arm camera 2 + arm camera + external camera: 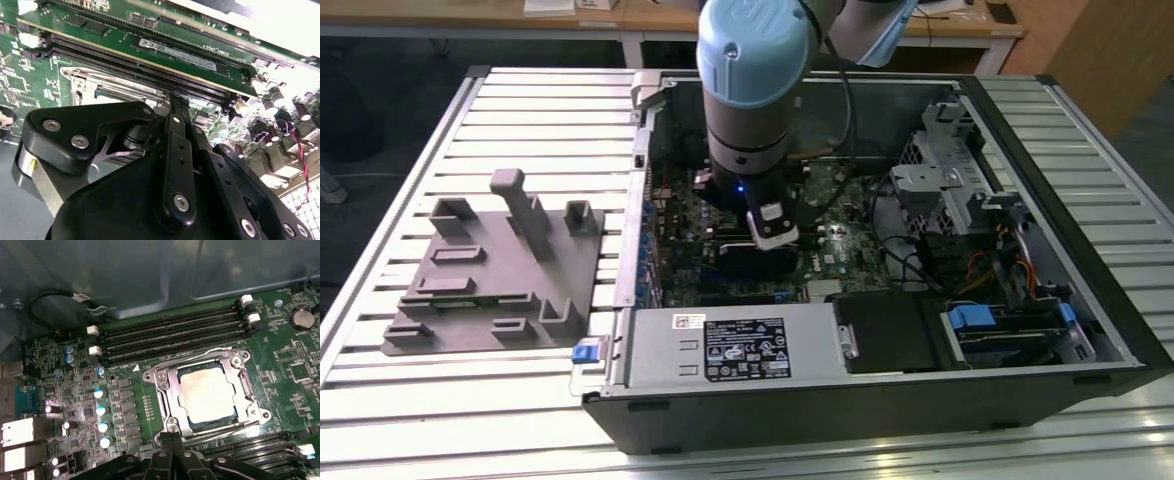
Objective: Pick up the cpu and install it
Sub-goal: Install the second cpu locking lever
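The cpu (pixel 206 391) sits in its socket in the first wrist view. The gripper (pixel 171 437) hangs just beside it, fingers pressed together, holding nothing. The exterior view adds the grey fixture plate (pixel 487 290) outside the case.

The room light is soft and even in the exterior view, and the ribbed pale metal table (pixel 467 130) looks bright. Inside the open black computer case (pixel 881 400) it is darker, with a small blue light glowing on the arm. In the first wrist view, the silvery square cpu (pixel 206 392) shines with glare (a whitish patch). In the second wrist view, the black gripper (pixel 175 150) looks sharp up close, and one corner is washed out white.
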`<move>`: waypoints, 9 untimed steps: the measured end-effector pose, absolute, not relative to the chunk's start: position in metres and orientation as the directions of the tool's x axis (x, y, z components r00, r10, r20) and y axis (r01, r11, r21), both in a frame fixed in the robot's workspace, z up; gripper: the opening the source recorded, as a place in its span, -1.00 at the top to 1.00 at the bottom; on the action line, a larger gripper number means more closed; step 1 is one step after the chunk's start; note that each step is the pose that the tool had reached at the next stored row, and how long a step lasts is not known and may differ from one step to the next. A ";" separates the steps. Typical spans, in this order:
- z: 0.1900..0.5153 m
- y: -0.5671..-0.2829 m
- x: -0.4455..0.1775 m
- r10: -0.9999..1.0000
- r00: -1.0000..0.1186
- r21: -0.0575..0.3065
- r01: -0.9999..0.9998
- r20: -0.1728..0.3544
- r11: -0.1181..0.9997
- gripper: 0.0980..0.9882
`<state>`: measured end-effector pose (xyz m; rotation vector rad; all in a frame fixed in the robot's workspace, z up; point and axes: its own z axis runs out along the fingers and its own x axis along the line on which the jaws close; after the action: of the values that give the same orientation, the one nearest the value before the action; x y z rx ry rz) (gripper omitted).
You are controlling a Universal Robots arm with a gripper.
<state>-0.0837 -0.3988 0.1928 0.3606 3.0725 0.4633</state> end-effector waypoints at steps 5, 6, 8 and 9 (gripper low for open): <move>0.189 -0.399 -0.084 0.228 -0.973 0.311 0.224 0.025 0.924 0.98; 0.188 -0.399 -0.084 0.228 -0.973 0.312 0.224 0.026 0.923 0.98; 0.188 -0.399 -0.084 0.228 -0.973 0.312 0.224 0.026 0.923 0.98; 0.188 -0.399 -0.084 0.228 -0.973 0.313 0.224 0.026 0.923 0.98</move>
<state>-0.0845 -0.3988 0.1881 0.3610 3.0696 0.4970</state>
